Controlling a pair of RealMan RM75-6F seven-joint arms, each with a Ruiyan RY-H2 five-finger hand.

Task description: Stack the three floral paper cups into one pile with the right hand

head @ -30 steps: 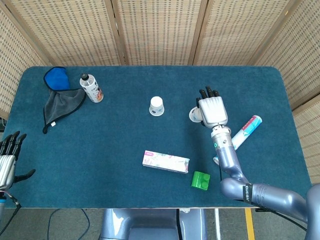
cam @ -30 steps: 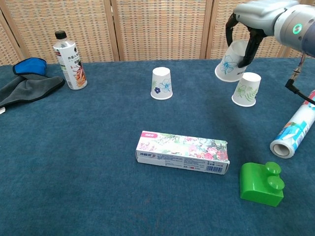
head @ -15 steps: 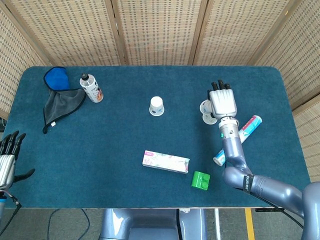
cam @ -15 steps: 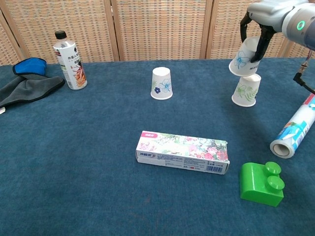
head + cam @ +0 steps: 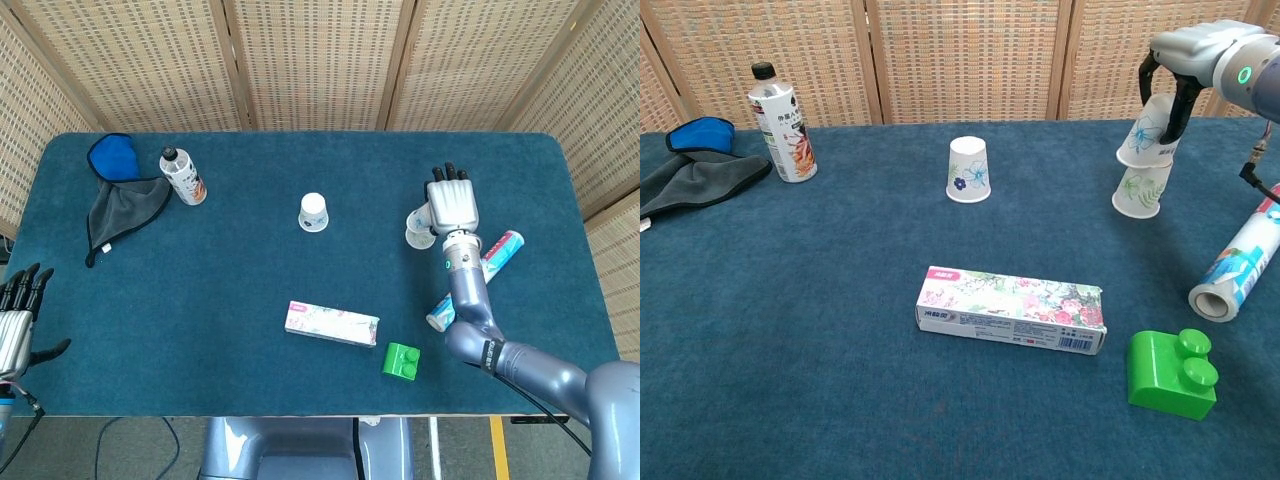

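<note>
My right hand grips an upside-down cup with a blue flower, tilted and set on top of a second upside-down cup with green leaves at the table's right. In the head view these two cups peek out from the hand's left side. A third upside-down floral cup stands alone near the table's middle. My left hand hangs open off the table's left front edge, holding nothing.
A flowered box lies at centre front, a green block to its right, and a rolled tube at the far right. A bottle, grey cloth and blue item sit at the back left.
My right hand carried the blue-flower cup rightward and down, from beside the green-leaf cup to resting on top of it. The left hand has not moved.
</note>
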